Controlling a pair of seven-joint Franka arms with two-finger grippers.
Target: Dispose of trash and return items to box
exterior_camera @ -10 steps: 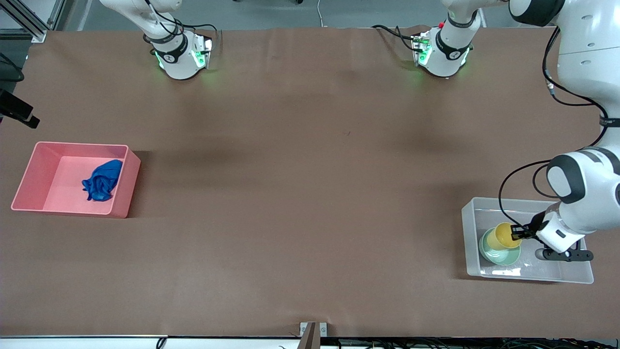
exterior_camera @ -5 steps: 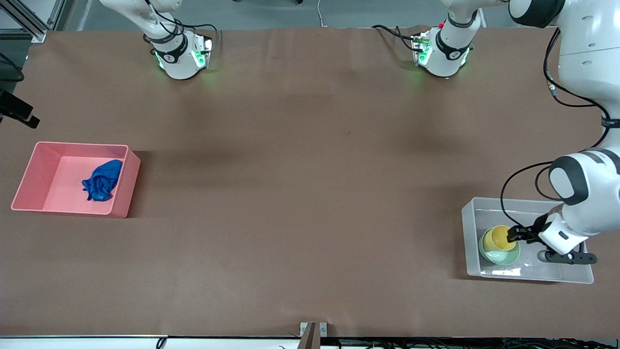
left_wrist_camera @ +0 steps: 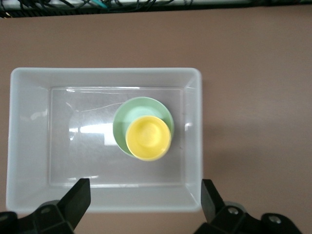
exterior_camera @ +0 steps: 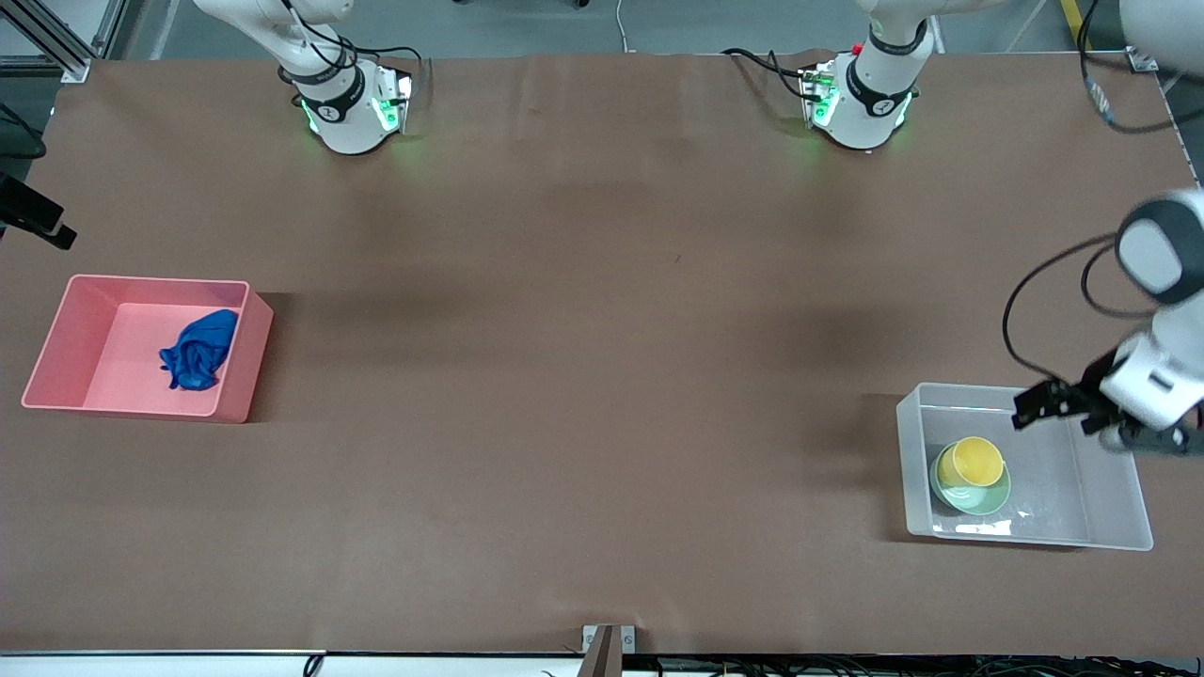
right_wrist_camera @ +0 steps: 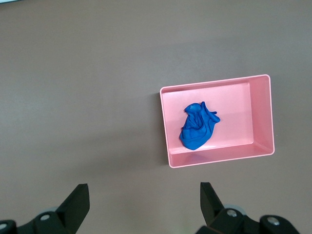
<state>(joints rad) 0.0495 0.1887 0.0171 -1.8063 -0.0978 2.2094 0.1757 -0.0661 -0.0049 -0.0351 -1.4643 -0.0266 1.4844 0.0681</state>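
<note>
The clear box [exterior_camera: 1110, 527] stands at the left arm's end of the table. In it the yellow cup [exterior_camera: 976, 461] stands upright inside the mint-green bowl [exterior_camera: 988, 496]; both also show in the left wrist view, the cup [left_wrist_camera: 148, 138] in the bowl [left_wrist_camera: 131, 114] in the box [left_wrist_camera: 29, 146]. My left gripper [exterior_camera: 1033, 406] is open and empty, up in the air over the box's edge nearest the robots; it also shows in its wrist view [left_wrist_camera: 145, 194]. The blue cloth wad [exterior_camera: 199, 351] lies in the pink tub [exterior_camera: 56, 353]. My right gripper [right_wrist_camera: 144, 201] is open and empty, high above the table.
The pink tub [right_wrist_camera: 261, 114] with the blue wad [right_wrist_camera: 197, 126] stands at the right arm's end of the table. The two arm bases [exterior_camera: 350, 108] [exterior_camera: 861, 103] stand along the table's edge by the robots. Brown table top [exterior_camera: 602, 357] lies between the two tubs.
My left gripper has let go of the yellow cup, opened, and risen out of the clear box toward the robots' side. The cup stays upright in the green bowl.
</note>
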